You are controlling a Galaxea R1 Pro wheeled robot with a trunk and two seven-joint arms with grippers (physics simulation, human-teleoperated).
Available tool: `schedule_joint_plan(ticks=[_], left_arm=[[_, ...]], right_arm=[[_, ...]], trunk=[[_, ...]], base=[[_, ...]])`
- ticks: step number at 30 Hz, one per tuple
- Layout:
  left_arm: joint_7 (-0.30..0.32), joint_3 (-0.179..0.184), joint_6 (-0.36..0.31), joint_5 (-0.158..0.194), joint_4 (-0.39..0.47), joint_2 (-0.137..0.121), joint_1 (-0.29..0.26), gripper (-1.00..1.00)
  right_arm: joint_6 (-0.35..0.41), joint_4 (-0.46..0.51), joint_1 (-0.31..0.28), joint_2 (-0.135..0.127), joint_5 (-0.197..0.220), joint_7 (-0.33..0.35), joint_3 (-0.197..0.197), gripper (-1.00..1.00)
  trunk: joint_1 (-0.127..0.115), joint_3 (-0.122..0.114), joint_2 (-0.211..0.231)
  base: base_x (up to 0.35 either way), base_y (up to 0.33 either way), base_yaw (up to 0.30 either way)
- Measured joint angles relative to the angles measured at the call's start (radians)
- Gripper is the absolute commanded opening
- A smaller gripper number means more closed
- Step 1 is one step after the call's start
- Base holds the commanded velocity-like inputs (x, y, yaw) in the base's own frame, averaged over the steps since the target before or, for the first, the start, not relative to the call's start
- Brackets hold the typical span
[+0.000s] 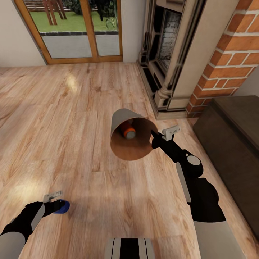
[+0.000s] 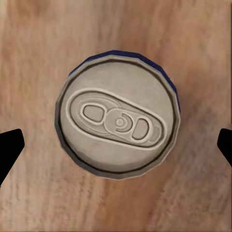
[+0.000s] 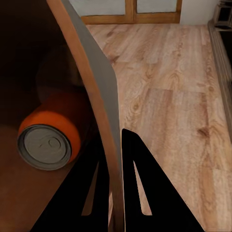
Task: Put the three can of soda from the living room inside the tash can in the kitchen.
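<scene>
Cans counted: two. One stands on the wood floor (image 1: 72,144); one lies inside the trash can (image 1: 124,124).
Bins counted: one.
Left gripper (image 1: 57,205): nearest the robot, low over the floor, directly above the standing can of soda (image 2: 118,116). Jaws released; the two dark fingertips (image 2: 9,147) sit apart on either side of the can, not touching it.
Standing can, appearance: upright, flat silver-grey top with pull tab, dark blue body edge visible around the lid.
Right gripper (image 1: 155,138): farther out, at the rim of the trash can. Jaws clenched on the bin wall, one finger inside and one outside (image 3: 145,193).
Trash can, appearance: held off the floor, tipped with its mouth toward the robot; pale beige-grey outside, glossy brown inside.
Second can (image 3: 53,133): bright orange, silver-grey end, lying on its side on the inner wall.
Background: fireplace (image 1: 163,57), brick chimney (image 1: 233,54), wood-framed glass doors (image 1: 79,30).
</scene>
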State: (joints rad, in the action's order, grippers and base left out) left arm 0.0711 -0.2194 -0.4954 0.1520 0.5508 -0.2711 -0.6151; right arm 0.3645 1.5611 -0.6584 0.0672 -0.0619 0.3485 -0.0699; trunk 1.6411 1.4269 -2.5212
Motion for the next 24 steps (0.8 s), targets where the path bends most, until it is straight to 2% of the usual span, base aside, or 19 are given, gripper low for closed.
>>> schedule_joint_plan(ticks=[7,20,24], left_arm=[[0.001,0.000,0.001,0.002,0.001,0.001,0.000,1.00],[0.002,0.000,0.001,0.003,0.002,0.001,0.000,1.00],[0.002,0.000,0.001,0.003,0.002,0.001,0.000,1.00]], right_arm=[[-0.001,-0.001,0.003,0.000,-0.003,-0.001,0.000,-1.00],[-0.001,-0.006,0.004,0.000,-0.002,-0.001,-0.001,-1.00],[-0.001,-0.007,0.004,0.000,-0.004,-0.001,-0.002,-1.00]], trunk=[[0.000,0.000,0.000],[0.000,0.000,0.000],[0.002,0.015,-0.001]], base=[[0.126,0.026,0.000],[0.015,0.004,0.000],[0.001,0.000,0.000]])
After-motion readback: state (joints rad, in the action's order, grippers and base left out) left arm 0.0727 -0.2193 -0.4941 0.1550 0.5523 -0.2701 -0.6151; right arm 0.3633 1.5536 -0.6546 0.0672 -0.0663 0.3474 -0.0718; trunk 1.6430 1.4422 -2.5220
